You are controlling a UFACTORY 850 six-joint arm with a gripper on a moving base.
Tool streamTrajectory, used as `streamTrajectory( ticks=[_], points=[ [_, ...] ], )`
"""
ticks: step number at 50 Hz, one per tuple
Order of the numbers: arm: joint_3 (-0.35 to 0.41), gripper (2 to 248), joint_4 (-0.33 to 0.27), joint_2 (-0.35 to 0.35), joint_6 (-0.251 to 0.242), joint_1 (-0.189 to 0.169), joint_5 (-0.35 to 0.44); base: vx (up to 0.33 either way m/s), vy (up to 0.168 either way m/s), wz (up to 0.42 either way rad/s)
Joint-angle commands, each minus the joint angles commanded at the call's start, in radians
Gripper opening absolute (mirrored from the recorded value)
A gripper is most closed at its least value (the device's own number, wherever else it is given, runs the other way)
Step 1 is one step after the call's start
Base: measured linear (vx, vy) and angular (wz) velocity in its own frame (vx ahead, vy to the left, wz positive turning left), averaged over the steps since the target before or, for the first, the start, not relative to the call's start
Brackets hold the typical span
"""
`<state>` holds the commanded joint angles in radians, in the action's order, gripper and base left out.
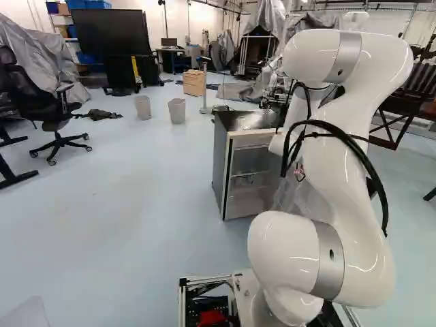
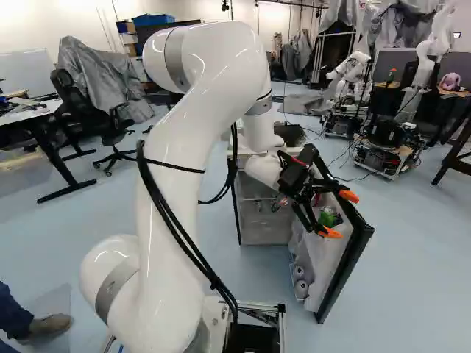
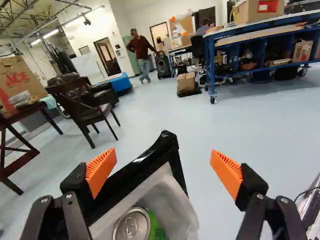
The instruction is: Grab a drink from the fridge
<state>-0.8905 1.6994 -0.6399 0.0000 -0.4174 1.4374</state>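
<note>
Pale floor (image 3: 150, 105) and wooden chair (image 3: 95, 114) beyond the fridge's (image 1: 221, 160) open, black-rimmed door (image 3: 172, 150), green can (image 3: 134, 227) near the spread pincer (image 2: 338, 214)

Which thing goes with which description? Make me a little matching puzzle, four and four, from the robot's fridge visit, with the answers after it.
1. Drink can
2. Gripper
3. Fridge door
4. Office chair

A. Swung out from the fridge
B. Black, standing on a wheeled base
C. Green, at the door's inner side
D. Open, its orange pads apart

Pairs: 1-C, 2-D, 3-A, 4-B
</note>
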Motion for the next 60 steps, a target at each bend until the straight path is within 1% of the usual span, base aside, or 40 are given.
streamTrajectory(
  ticks=[18, 60],
  points=[
    [0.073, 247, -0.165, 0.036, 0.000, 0.041, 0.000, 0.000, 0.000, 0.000],
    [0.323, 247, -0.595, 0.182, 0.000, 0.131, 0.000, 0.000, 0.000, 0.000]
  ],
)
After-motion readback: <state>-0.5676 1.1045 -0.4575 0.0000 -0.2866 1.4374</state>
